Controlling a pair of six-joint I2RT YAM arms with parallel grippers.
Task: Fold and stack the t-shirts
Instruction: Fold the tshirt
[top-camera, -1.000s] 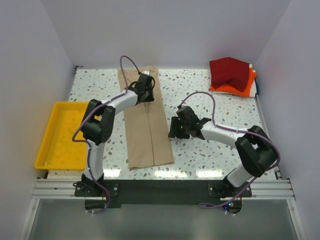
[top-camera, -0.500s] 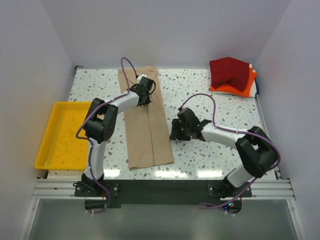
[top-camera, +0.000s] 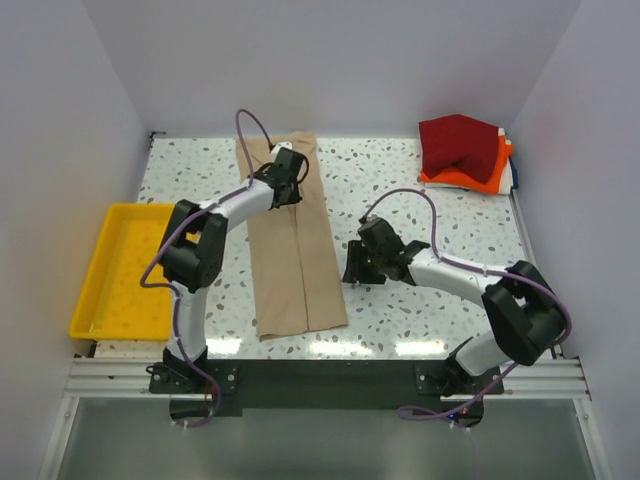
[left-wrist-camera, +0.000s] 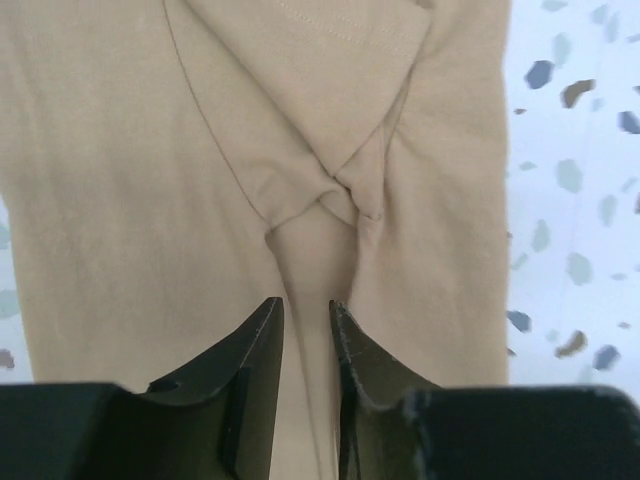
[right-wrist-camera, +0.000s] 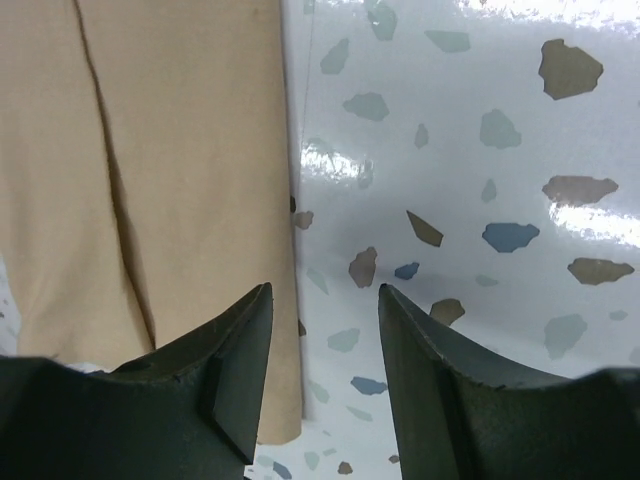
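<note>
The tan t-shirt (top-camera: 295, 270) lies folded into a long narrow strip down the middle of the table. My left gripper (top-camera: 288, 178) hovers over its far part with its jaws only narrowly apart. In the left wrist view the gripper (left-wrist-camera: 305, 308) is just short of a puckered knot of tan cloth (left-wrist-camera: 330, 200). My right gripper (top-camera: 355, 262) is open and empty just right of the strip's right edge. In the right wrist view (right-wrist-camera: 325, 300) it is over bare table beside the tan cloth (right-wrist-camera: 180, 150). The dark red t-shirt (top-camera: 458, 145) lies on the orange t-shirt (top-camera: 470, 178) at the far right corner.
A yellow plastic tray (top-camera: 85, 290) sits at the left edge of the table. White walls close in the table on the left, back and right. Speckled tabletop (top-camera: 420, 210) lies between the tan strip and the red and orange pile.
My left gripper has barely moved over the tan strip. My right gripper has slid a little nearer along the strip's right edge.
</note>
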